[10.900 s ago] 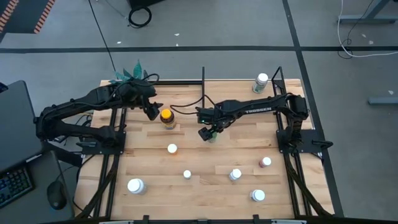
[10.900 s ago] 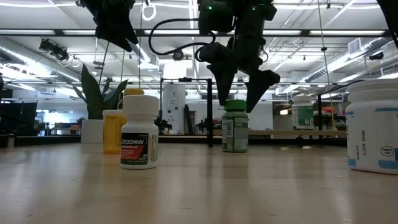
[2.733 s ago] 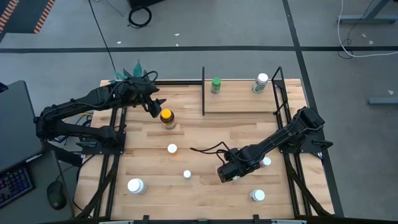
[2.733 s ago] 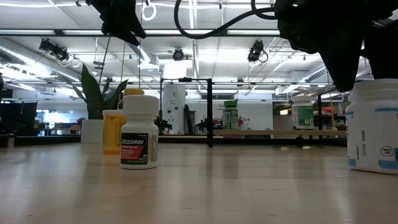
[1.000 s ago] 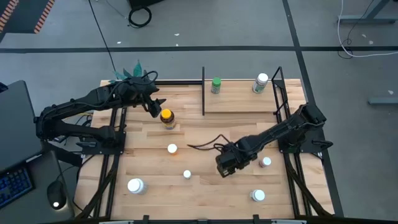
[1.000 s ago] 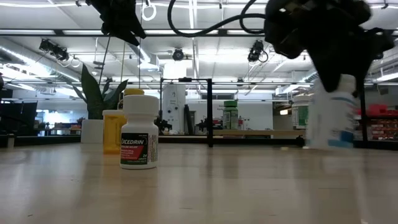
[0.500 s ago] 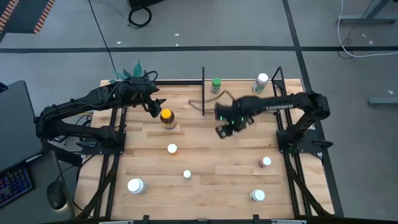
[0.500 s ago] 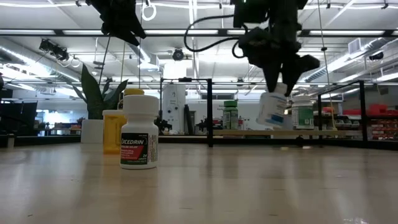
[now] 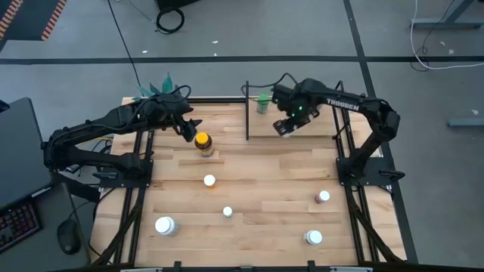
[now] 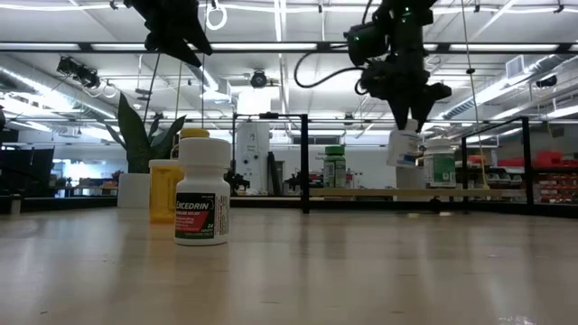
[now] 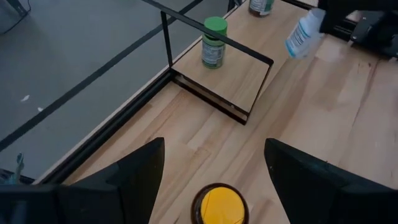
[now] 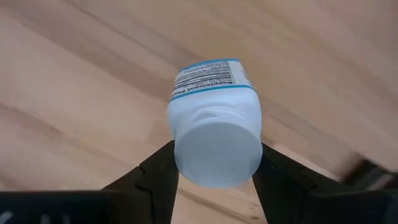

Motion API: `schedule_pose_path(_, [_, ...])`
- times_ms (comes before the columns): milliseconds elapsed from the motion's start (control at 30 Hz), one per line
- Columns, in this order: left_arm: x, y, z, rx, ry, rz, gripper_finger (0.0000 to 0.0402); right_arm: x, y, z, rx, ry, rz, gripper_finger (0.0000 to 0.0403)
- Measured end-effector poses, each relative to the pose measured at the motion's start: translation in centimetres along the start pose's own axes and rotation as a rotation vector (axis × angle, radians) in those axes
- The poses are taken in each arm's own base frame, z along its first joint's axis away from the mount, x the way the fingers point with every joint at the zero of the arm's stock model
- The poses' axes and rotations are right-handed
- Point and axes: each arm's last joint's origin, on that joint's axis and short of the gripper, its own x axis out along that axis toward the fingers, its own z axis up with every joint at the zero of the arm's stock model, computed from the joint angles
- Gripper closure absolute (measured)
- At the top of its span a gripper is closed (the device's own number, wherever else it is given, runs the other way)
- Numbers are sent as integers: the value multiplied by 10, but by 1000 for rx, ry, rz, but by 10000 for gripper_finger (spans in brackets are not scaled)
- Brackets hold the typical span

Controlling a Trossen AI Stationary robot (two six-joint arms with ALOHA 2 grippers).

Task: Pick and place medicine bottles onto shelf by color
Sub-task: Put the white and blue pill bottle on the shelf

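Observation:
My right gripper (image 9: pixel 286 125) is shut on a white medicine bottle (image 12: pixel 214 124) with a blue-edged label, above the light-wood shelf (image 9: pixel 302 128) at the far right. The bottle also shows in the low view (image 10: pixel 405 146) and the left wrist view (image 11: pixel 303 34). A green-capped bottle (image 9: pixel 262 103) stands on its base at the shelf's left end. My left gripper (image 11: pixel 214 162) is open and hovers well above the amber, yellow-capped bottle (image 9: pixel 203 141), touching nothing. My right gripper pinches the white bottle at its cap end (image 12: pixel 217 155) between its two fingers (image 12: pixel 158 171), one on each side. The fingers come from above, pointing down. The bottle hangs below them, slightly tilted, clear of the shelf board.
Several white bottles (image 9: pixel 209 180) (image 9: pixel 228 211) (image 9: pixel 165 225) stand on the tabletop, with another at the near right (image 9: pixel 313 237) and a pinkish one (image 9: pixel 324 196). A teal plant (image 9: pixel 160 89) stands at the far left corner. Black uprights (image 9: pixel 247 109) frame the shelf.
My right gripper has carried the white bottle from the table's near right, lifted clear, up and toward the far edge. It now stands over the shelf, and the bottle hangs tilted below the fingers.

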Motion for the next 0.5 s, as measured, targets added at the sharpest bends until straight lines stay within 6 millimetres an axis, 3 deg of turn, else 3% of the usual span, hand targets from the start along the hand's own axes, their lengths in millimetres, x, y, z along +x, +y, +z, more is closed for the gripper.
schedule_pose_path(267, [0, 0, -2, -37, 18, 4, 120, -3, -43, 11, -1, 76, -97, 214])
schedule_pose_path(500, [0, 1, -6, -30, 64, 15, 120, -6, -68, 21, -2, 71, -92, 212])
